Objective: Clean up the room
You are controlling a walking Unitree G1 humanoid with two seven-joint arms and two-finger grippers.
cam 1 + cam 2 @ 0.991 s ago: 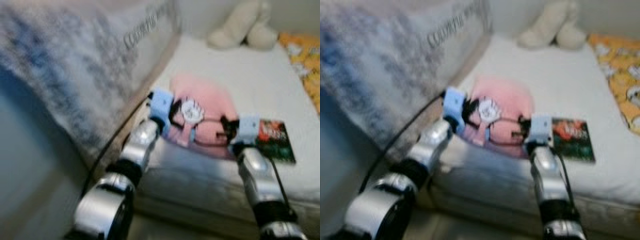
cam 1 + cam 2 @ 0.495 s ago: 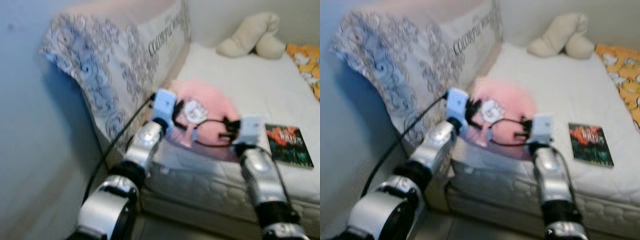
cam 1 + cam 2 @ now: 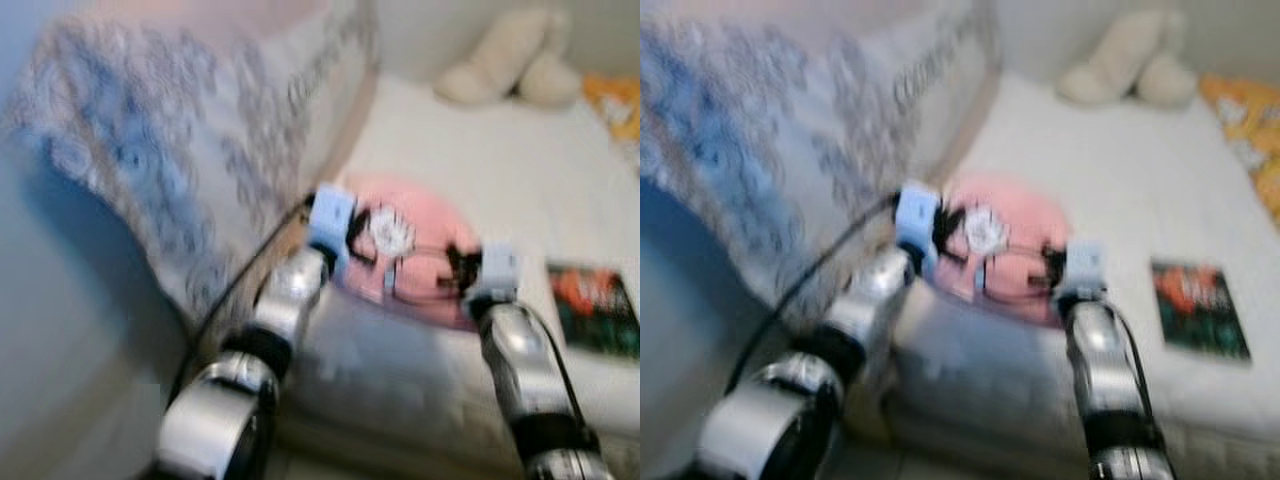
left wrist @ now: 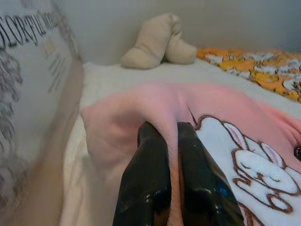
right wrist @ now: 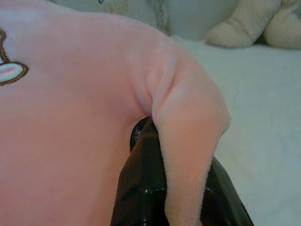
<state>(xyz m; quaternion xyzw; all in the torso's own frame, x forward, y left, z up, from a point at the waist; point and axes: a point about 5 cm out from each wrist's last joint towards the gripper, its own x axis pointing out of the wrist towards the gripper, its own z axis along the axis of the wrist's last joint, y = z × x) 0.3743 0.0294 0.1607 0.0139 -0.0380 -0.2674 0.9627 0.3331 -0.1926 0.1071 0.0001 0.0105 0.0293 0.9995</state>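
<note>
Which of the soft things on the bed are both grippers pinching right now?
The pink bunny-print garment, pinched by the left gripper and right gripper. The beige plush toy lies untouched near the wall.

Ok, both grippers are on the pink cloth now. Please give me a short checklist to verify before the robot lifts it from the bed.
1. Left gripper holds the pink cloth: ok, a fold is pinched between its fingers.
2. Right gripper holds the cloth: ok, a fold is clamped between its fingers.
3. Book off the cloth: ok, it lies apart on the mattress.
4. Stuffed toy out of the way: ok, far at the wall end.
5. Black cable free of the cloth: cannot tell, head views are blurred.
6. Camera steady: not ok, blurred.
</note>
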